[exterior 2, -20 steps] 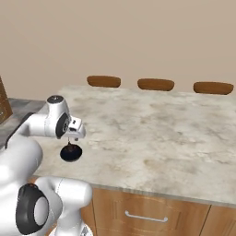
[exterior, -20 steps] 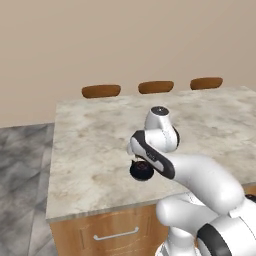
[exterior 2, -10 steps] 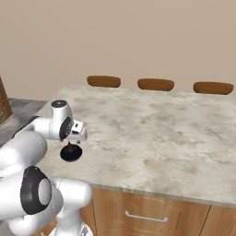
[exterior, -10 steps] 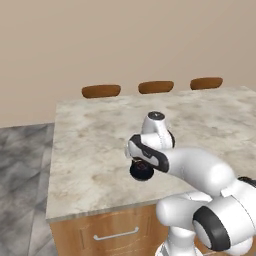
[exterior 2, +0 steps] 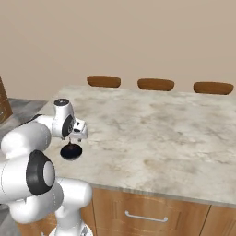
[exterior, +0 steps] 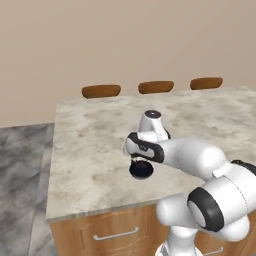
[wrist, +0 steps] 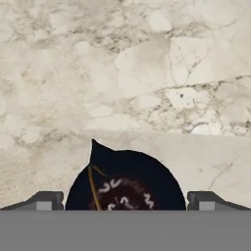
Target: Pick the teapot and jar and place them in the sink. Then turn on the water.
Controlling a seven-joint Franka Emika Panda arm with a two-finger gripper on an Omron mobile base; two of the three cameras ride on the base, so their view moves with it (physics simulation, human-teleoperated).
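Observation:
The small black teapot point(exterior: 141, 170) point(exterior 2: 71, 151) point(wrist: 125, 181) sits on the marble counter point(exterior: 95, 140) near its front edge. My gripper point(exterior: 140, 161) point(exterior 2: 72, 141) point(wrist: 125, 201) hangs straight above it, pointing down. In the hand view the two fingertips point(wrist: 46, 201) stand wide apart on either side of the teapot's round body, open and not touching it. A thin wire handle arcs over the patterned lid. The jar, the sink and the water are out of view.
Three brown chair backs point(exterior: 101, 90) point(exterior 2: 155, 84) line the counter's far edge. Wooden drawers with metal handles point(exterior: 116, 234) point(exterior 2: 144, 216) run under the front edge. Grey floor point(exterior: 22, 165) lies to the left of the counter.
The arm's elbow and forearm have swung further forward over the counter. The hand has stayed over the teapot, jaws still wide.

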